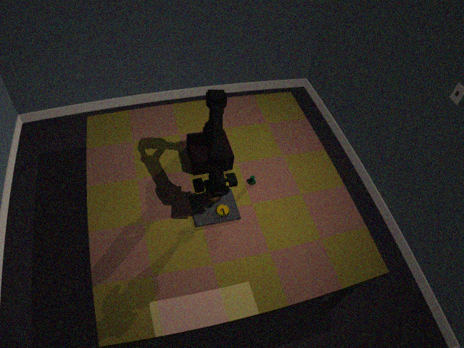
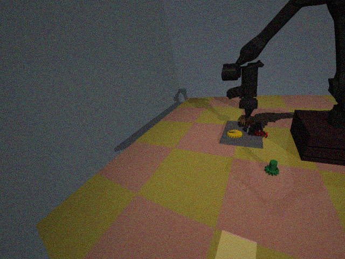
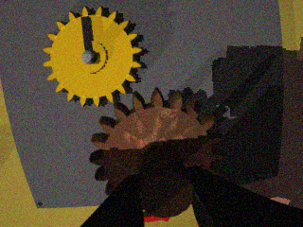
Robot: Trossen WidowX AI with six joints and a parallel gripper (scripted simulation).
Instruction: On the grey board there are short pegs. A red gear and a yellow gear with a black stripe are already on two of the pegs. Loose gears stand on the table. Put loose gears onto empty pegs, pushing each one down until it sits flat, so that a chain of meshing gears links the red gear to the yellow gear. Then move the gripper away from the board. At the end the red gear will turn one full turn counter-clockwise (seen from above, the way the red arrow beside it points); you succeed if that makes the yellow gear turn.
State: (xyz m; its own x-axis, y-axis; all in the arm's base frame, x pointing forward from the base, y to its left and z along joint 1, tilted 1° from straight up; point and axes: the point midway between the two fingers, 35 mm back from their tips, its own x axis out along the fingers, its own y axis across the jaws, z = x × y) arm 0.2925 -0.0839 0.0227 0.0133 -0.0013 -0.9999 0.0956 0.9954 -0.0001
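Observation:
My gripper point(image 2: 247, 118) point(image 3: 163, 181) is shut on the knob of a brown gear point(image 2: 243, 121) point(image 3: 161, 123). The brown gear hangs over the grey board point(image 1: 202, 221) point(image 2: 230, 144) point(image 3: 28, 118); its exact height is unclear. The yellow gear point(image 1: 222, 211) point(image 2: 234, 134) point(image 3: 71, 71) with its black stripe sits on a peg, close beside the brown gear in the wrist view. The red gear point(image 2: 261, 134) is in shadow at the board's robot side; only a red sliver shows in the wrist view. The brown gear and shadow hide the pegs around it.
A small green gear point(image 1: 251, 180) point(image 2: 272, 169) with a tall knob stands upright on the checkered table, off the board. The robot's dark base point(image 1: 209, 151) point(image 2: 317, 139) stands behind the red gear's side of the board. The arm's shadow covers part of the board.

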